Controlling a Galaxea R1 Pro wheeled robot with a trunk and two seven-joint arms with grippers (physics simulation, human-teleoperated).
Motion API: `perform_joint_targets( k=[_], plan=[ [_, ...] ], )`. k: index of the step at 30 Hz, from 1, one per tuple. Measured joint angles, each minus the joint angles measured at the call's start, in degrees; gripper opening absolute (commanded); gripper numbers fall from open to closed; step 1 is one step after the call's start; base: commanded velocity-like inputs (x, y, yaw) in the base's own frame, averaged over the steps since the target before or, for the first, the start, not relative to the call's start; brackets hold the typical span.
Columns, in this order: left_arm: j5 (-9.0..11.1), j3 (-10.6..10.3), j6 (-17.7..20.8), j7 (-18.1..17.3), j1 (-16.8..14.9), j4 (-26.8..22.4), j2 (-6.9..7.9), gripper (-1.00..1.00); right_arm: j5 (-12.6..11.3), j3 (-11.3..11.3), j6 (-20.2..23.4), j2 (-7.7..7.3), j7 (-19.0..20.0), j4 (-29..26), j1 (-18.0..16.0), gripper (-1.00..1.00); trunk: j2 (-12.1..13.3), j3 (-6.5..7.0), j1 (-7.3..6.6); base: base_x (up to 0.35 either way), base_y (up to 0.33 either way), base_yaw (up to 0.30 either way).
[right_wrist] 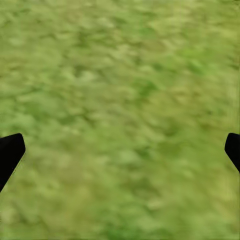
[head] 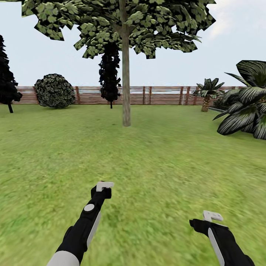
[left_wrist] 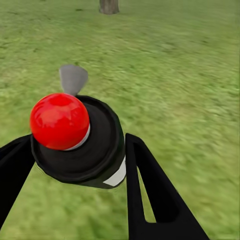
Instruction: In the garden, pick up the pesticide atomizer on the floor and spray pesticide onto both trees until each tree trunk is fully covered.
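Note:
The pesticide atomizer (left_wrist: 95,155), a dark bottle with a red round cap and a white label patch, sits between the two black fingers of my left gripper (left_wrist: 80,167), which is shut on it. From the head camera, my left gripper (head: 104,186) is held low over the lawn, pointing toward a tree (head: 125,22) straight ahead. Its bare grey-brown tree trunk (head: 126,92) stands several metres away; the trunk's foot (left_wrist: 109,6) also shows past the bottle. My right gripper (head: 212,216) is open over bare grass, its fingertips (right_wrist: 10,152) spread wide.
A brown slat fence (head: 162,95) bounds the garden lawn at the back. A dark column-shaped tree (head: 109,74) stands behind the trunk, a round bush (head: 54,90) at the back left, and broad-leaved plants (head: 245,107) on the right. Open grass lies between me and the trunk.

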Motion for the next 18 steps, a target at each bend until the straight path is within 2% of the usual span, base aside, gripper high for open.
perform_joint_targets(
  k=[18],
  plan=[
    [0.00, 0.00, 0.00, 0.02, 0.00, 0.00, 0.02, -1.00, 0.00, 0.00, 0.10, 0.00, 0.03, 0.00, -0.02, 1.00, 0.00, 0.00, 0.00, 0.338, 0.000, -0.006]
  ],
)
